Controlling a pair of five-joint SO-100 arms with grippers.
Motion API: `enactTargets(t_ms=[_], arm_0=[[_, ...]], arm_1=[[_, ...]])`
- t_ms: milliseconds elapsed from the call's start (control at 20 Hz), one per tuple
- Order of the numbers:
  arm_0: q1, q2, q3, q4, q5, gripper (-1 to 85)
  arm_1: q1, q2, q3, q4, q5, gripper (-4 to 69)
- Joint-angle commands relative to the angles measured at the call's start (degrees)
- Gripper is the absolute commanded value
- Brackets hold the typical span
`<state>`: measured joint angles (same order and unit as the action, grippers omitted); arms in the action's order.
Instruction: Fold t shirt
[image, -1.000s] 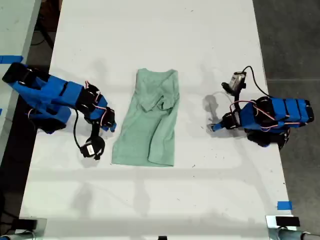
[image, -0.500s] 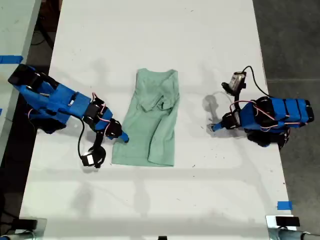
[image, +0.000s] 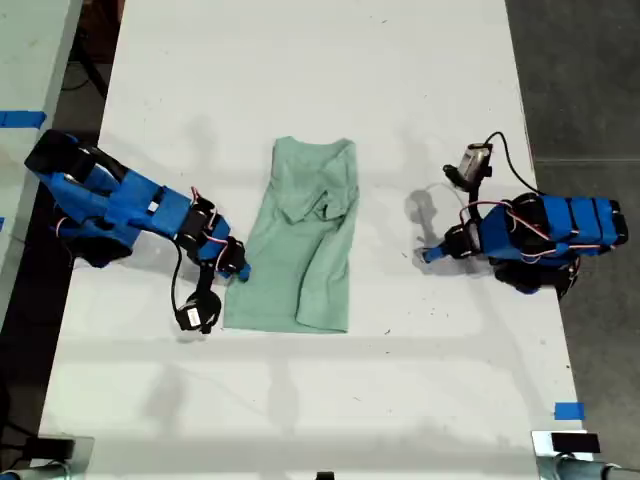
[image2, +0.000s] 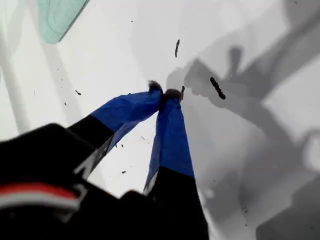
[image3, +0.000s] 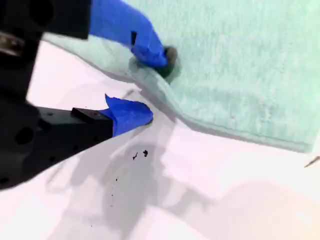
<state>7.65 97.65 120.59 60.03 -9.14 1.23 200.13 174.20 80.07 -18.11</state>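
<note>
The pale mint-green, wrinkled cloth t shirt (image: 302, 241) lies on the white bench (image: 320, 80) as a long narrow strip, its sides apparently already turned in, so I judge the lengthwise folds done and the end-to-end fold left. My second hand (image3: 150, 85) sits at the shirt's long edge with its tips apart, one on the cloth and one on the bench beside it, gripping nothing yet; my first hand (image2: 167, 95) rests apart from the shirt, tips pressed together and empty.
</note>
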Motion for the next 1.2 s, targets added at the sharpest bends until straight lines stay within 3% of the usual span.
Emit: enactTargets(t_ms=[0,400,450,500,600,700,800,1150], arm_0=[[-1.1,0.7,-2.0,0.5,-0.3,-0.2],[-1.2,0.4,-3.7,1.1,0.4,-0.2],[-1.3,-0.4,-3.7,0.4,1.1,8.2],[-1.1,-2.3,-4.4,0.2,1.3,26.8],[-0.7,-7.5,-7.3,-0.2,3.2,30.0],[-0.8,-12.0,-11.3,0.0,4.7,26.1],[-1.2,-14.1,-13.4,0.4,4.7,2.5],[-0.8,-12.2,-16.3,5.3,3.3,-0.2]], arm_1=[[0.1,0.2,3.1,-1.1,0.1,2.4],[0.0,0.2,3.1,-1.1,0.2,2.4],[0.0,0.2,3.1,-1.1,0.2,2.4],[0.0,0.2,3.1,-1.1,0.2,2.4],[-0.1,0.2,3.1,-1.1,0.2,2.5],[-0.1,0.2,3.1,-1.1,0.2,2.5],[-0.1,0.2,3.1,-1.1,0.2,2.5],[-0.1,0.1,3.1,-1.1,0.2,2.5]])
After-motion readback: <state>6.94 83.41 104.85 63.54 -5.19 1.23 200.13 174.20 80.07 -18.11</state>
